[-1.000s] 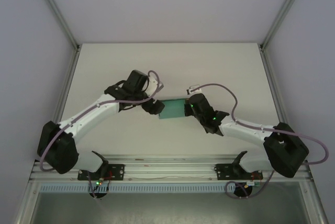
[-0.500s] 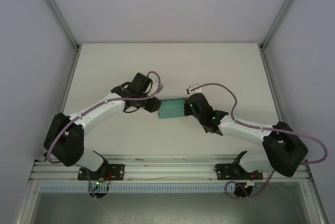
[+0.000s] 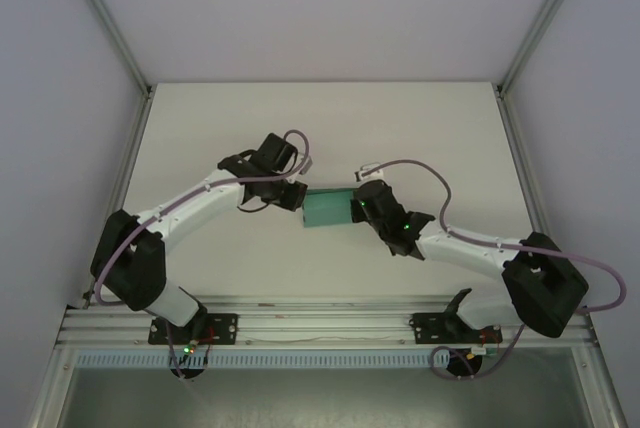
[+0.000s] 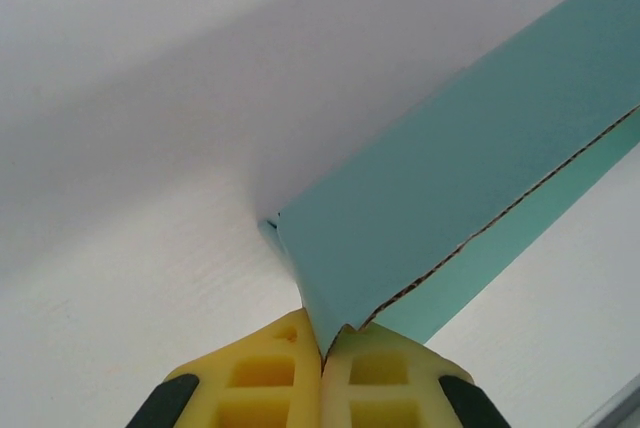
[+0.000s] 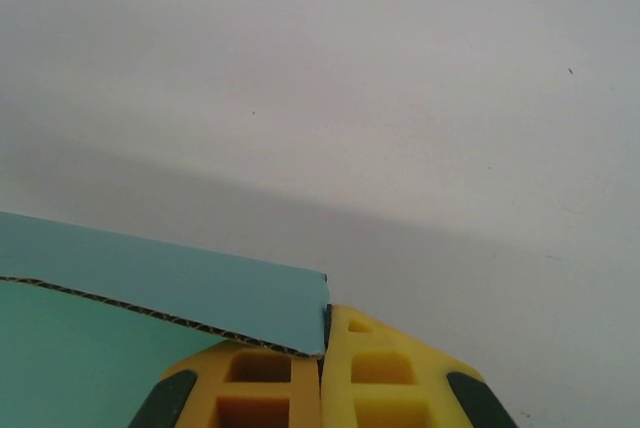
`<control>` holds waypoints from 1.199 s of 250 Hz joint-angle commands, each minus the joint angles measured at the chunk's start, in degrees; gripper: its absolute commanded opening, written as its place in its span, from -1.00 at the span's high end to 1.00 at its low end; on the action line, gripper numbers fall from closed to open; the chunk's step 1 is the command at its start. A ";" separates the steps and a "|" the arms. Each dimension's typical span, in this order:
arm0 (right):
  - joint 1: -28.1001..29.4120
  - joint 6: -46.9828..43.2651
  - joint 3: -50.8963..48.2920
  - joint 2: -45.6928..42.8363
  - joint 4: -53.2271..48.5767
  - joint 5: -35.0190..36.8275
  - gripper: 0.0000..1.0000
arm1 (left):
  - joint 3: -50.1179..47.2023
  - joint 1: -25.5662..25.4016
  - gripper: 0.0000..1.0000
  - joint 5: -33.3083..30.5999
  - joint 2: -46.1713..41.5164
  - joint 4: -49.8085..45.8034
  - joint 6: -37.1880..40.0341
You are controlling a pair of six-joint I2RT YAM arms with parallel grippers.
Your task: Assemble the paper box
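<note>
The teal-green paper box hangs in the middle of the table, held between both arms. My left gripper is shut on its left end; in the left wrist view the yellow fingers pinch a corner of a teal flap with a corrugated cut edge. My right gripper is shut on the right end; in the right wrist view a teal panel runs left from the closed yellow fingertips, its corner caught in the seam between them.
The white table has free room behind and to either side of the box. Metal frame posts stand at the back corners. An aluminium rail carries the arm bases along the near edge.
My left gripper stayed at the box's left end and closed on its corner. The left arm's elbow swung forward. The right arm hardly moved.
</note>
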 commanded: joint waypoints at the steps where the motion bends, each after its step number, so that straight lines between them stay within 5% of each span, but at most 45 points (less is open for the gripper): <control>1: 1.64 -0.21 -1.78 3.09 -12.61 -0.98 1.00 | 2.34 -0.82 1.00 5.80 0.10 -5.29 -3.92; 55: 5.28 -1.30 -1.05 5.14 -11.99 3.32 1.00 | 4.96 1.47 1.00 14.26 -0.93 -7.49 -8.27; 151: 6.35 1.74 -1.47 5.68 -9.71 4.98 1.00 | 3.22 1.43 1.00 13.94 2.51 -2.95 -17.99; 210: 7.48 1.46 -2.30 5.67 -9.56 7.80 1.00 | 5.23 1.30 1.00 4.88 4.03 -11.23 -12.80; 300: 7.44 1.51 -2.78 4.31 -10.11 10.25 1.00 | 4.74 -3.10 1.00 -4.19 8.74 -9.92 -12.44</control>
